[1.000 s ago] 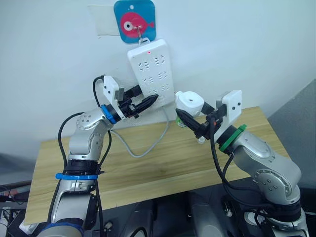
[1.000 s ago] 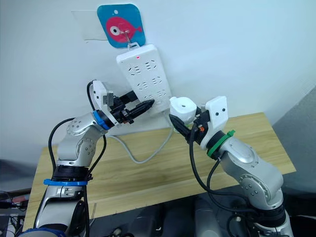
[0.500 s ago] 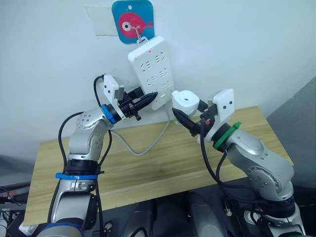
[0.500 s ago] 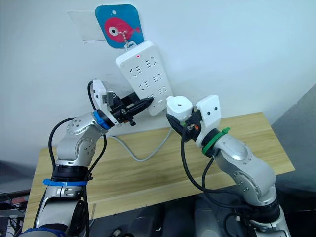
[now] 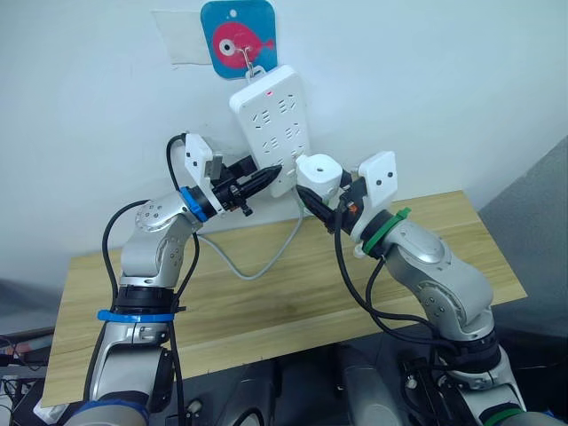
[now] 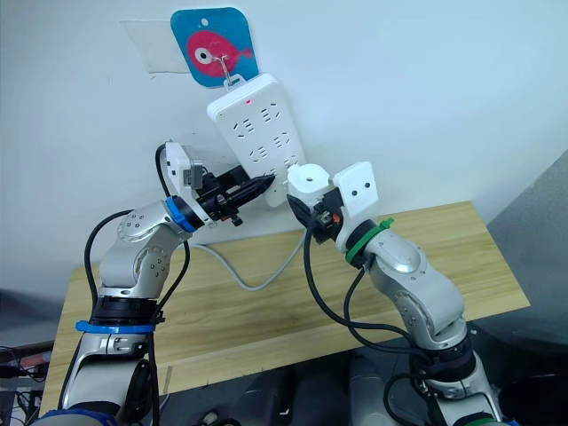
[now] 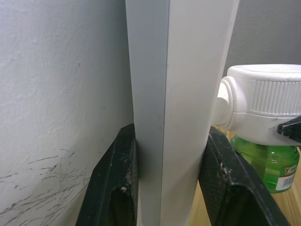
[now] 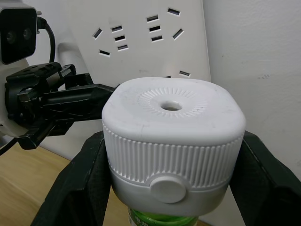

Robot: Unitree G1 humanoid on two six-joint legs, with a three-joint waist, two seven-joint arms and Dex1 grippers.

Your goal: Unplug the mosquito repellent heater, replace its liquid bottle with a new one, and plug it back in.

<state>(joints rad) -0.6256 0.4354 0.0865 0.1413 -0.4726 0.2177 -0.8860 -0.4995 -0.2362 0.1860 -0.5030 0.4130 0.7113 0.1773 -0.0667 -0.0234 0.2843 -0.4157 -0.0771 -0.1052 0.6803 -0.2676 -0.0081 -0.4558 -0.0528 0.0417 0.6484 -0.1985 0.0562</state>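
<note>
The mosquito repellent heater (image 5: 318, 170) is a white rounded unit with a vent hole on top (image 8: 171, 107). A green liquid bottle (image 7: 265, 162) hangs under it. My right gripper (image 8: 173, 157) is shut on its ribbed sides and holds it up at the lower sockets of the white power strip (image 5: 271, 111). Its prongs are hidden, and I cannot tell whether it touches the strip. My left gripper (image 5: 266, 175) is shut on the strip's lower edge, with a finger (image 7: 120, 174) on each side of it.
The strip hangs tilted from a blue hook plaque (image 5: 238, 37) with a pink fish on it on the white wall. Its grey cable (image 5: 266, 257) loops down onto the wooden table (image 5: 266, 306) below both arms.
My right arm has carried the heater a little to the left, closer to the strip's lower sockets. The left gripper has closed on the strip.
</note>
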